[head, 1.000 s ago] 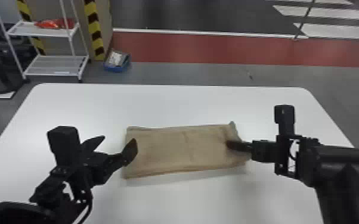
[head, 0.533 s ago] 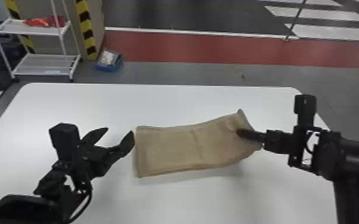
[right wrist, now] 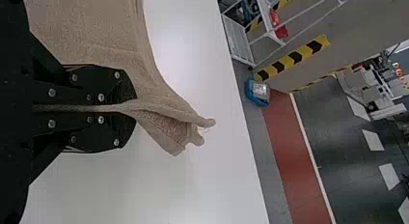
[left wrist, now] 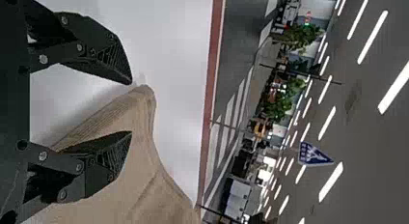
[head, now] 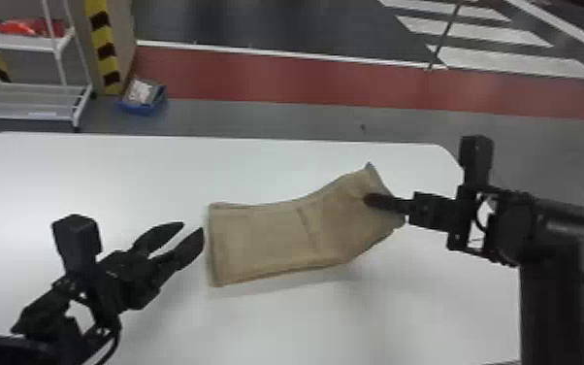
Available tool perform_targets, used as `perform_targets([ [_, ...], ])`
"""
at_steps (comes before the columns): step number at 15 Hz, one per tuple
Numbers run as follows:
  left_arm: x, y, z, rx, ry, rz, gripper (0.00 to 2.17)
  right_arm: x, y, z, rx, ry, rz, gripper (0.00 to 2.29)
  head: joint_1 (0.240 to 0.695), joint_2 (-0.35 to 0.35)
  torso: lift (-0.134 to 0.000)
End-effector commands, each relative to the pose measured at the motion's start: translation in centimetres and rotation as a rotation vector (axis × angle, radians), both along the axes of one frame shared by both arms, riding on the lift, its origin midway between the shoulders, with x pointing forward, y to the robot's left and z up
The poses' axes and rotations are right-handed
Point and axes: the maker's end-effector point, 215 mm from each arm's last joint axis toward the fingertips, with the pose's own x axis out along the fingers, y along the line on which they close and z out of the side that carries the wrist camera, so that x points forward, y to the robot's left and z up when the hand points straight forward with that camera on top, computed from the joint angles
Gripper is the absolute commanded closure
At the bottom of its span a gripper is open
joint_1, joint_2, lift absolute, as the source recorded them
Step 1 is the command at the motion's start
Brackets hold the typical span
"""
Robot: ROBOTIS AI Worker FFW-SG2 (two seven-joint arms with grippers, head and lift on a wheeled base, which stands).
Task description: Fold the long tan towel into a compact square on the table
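I'm holding the left gripper (head: 193,226) with fingers spread, arm trailing behind the tips. I'm clamping the right gripper (head: 367,199), fingers pressing close together, forearm running back behind its wrist. Both are pointing inward.

Towel (head: 267,238) cut off in both wrist views, pt. hidden in R hand (head: 372,201).
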Motion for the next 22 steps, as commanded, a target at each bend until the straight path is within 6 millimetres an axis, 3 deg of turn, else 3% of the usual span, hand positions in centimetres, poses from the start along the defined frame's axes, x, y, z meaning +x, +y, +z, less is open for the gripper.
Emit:
perform_targets([
  [1, -0.2, -1.0, -1.4, -0.018, 0.06, -0.051, 1.79, -0.8, 1.8, 2.5, 0.08, 0.013, 0.036, 1.3, 0.695, -0.212, -0.123],
  [4, 0.0, -2.6, -1.5, -0.023, 0.071, -0.108, 1.79, -1.2, 3.3, 4.9, 0.11, 0.027, 0.064, 1.3, 0.695, -0.21, -0.123],
  [8, 0.1, -2.8, -3.6, 0.029, 0.116, -0.109, 1.79, -1.3, 4.6, 6.6, 0.126, 0.021, 0.095, 1.3, 0.695, -0.206, -0.123],
  [11, 0.1, -2.6, -4.5, 0.042, 0.131, -0.101, 1.79, -1.1, 5.5, 6.7, 0.124, 0.021, 0.111, 1.3, 0.695, -0.194, -0.123],
  [13, -0.2, -2.7, -4.7, 0.036, 0.136, -0.105, 1.79, -1.1, 7.2, 6.5, 0.124, 0.027, 0.14, 1.29, 0.695, -0.19, -0.123],
  [19, -0.6, -4.1, -4.9, 0.042, 0.14, -0.126, 1.79, -1.9, 15.6, 4.1, 0.123, 0.066, 0.241, 1.29, 0.695, -0.13, -0.123],
  [22, -0.4, -4.3, -4.7, 0.038, 0.135, -0.124, 1.79, -1.6, 19.3, -0.7, -0.001, 0.057, 0.28, 1.29, 0.695, -0.098, -0.123],
])
